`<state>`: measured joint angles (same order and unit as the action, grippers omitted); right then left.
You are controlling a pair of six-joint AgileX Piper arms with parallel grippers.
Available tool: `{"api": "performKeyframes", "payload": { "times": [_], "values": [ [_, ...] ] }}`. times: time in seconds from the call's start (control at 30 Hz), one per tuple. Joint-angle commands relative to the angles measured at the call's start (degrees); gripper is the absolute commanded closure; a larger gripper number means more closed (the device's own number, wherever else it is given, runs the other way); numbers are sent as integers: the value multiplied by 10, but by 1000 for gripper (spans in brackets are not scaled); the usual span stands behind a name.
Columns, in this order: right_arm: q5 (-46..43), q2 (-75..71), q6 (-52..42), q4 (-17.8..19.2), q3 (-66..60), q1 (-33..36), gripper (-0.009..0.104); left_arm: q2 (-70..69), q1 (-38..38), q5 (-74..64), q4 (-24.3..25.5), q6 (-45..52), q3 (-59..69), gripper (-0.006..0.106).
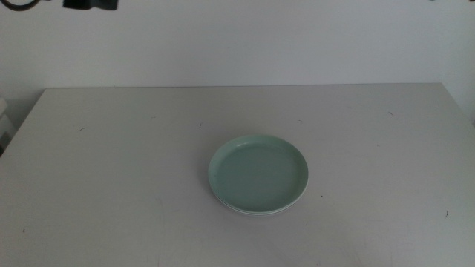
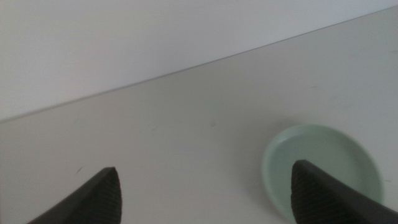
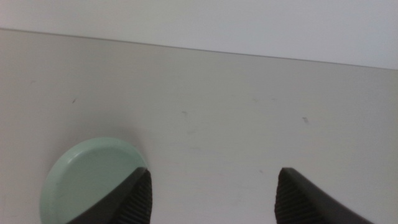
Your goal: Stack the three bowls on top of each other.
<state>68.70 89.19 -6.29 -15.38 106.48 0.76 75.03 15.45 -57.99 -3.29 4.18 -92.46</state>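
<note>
A mint green bowl point(image 1: 258, 173) sits on the table, a little right of centre in the middle view, nested on a pale dish whose rim point(image 1: 252, 213) peeks out beneath its near edge. How many dishes lie under it I cannot tell. Part of my left arm appears in the middle view. My left gripper point(image 2: 205, 169) hangs open above the table, with the green bowl point(image 2: 323, 162) partly behind one jaw. My right gripper point(image 3: 214, 171) is open too, holding nothing, and the green bowl point(image 3: 87, 174) lies beside one of its jaws.
The grey table point(image 1: 111, 163) stretches wide around the stack and meets a white wall at the back. A dark part of my left arm hangs at the top left of the middle view.
</note>
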Motion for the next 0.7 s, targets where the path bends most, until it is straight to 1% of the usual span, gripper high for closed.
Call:
{"api": "performKeyframes", "payload": {
  "times": [0.0, 0.13, 0.17, 0.27, 0.33, 0.47, 0.6, 0.67],
  "values": [
    [-38, -54, -9, 5, -10, -18, 45, -9, -56, 25, -37, 19, -11, -5],
    [-106, -117, -24, 26, -104, -23, 45, -28, -149, 24, -137, 101, 25, -5],
    [-125, -137, -27, 29, -136, -23, 45, -38, -168, 25, -165, 124, 40, -5],
    [-202, -196, -30, 44, -228, -23, 45, -73, -207, 50, -226, 172, 96, -5],
    [-255, -239, -24, 51, -292, -23, 45, -102, -217, 82, -255, 202, 144, -5],
    [-343, -317, -20, 51, -412, -23, 45, -173, -217, 148, -306, 274, 239, -5],
    [-417, -384, -25, 65, -518, -23, 45, -251, -217, 205, -338, 327, 332, -5],
    [-447, -413, -26, 66, -563, -23, 45, -294, -217, 234, -352, 340, 383, -5]
  ]
}}
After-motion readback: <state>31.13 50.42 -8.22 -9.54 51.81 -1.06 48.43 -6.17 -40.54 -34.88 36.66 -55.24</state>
